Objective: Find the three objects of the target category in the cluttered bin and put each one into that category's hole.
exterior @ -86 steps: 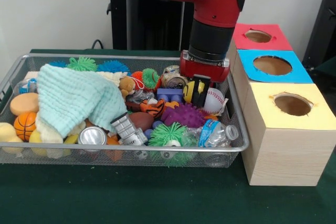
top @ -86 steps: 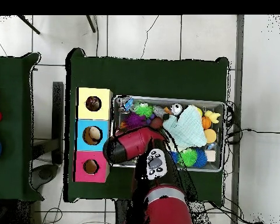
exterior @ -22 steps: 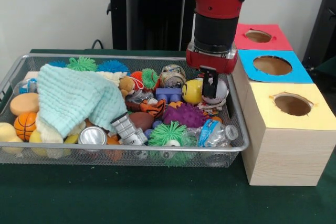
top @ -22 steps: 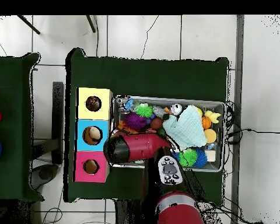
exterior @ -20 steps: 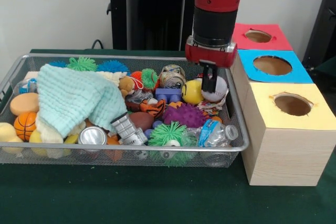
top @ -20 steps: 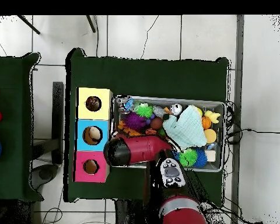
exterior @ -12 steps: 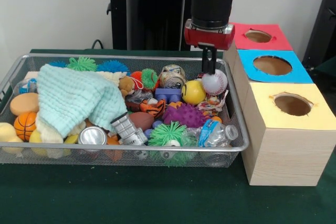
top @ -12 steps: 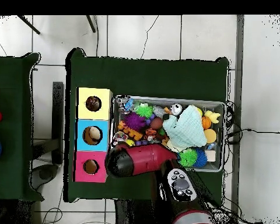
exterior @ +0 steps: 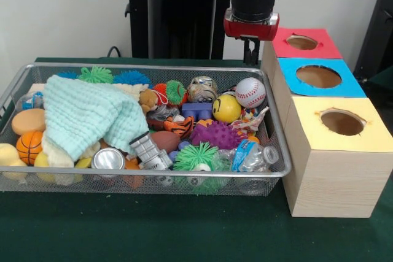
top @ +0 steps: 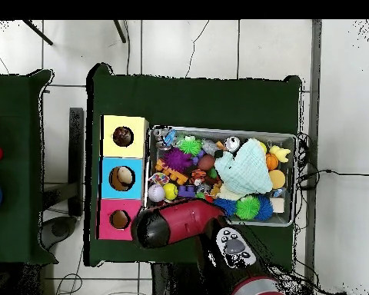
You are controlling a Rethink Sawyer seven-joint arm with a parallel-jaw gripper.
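Wire mesh bin (exterior: 18, 84) packed to the brim, and there is plenty of work left here! The gripper (exterior: 250, 59) hangs high above the bin's corner next to the red box (exterior: 319, 44), and it carries nothing at all. Whether the claw is spread or closed I cannot tell from where I stand, as it shows only as one dark sliver. The baseball (exterior: 250, 92) sits in the bin right below it, on top of the clutter against the wall nearest the boxes, touching the yellow smiley ball (exterior: 226, 108). If balls are the target category, and that is my guess, this one is not home yet. The little basketball (exterior: 29, 146) is at the far other end, tucked beside the mint cloth (exterior: 86, 115). The purple spiky ball (exterior: 215, 134) and a tin can (exterior: 108, 159) fill the middle, and a crushed plastic bottle (exterior: 252, 154) lies in the front corner by the yellow box. Now the holes: from above, the blue box (exterior: 288, 72) seems to have something pale down inside it, perhaps one delivery, though I would not swear to it. The yellow box (exterior: 374, 133) shows something dark in its hole that I cannot name. By my reckoning one item is in at most, with the baseball the obvious next pick, needing a fresh grab and a short carry to its hole.
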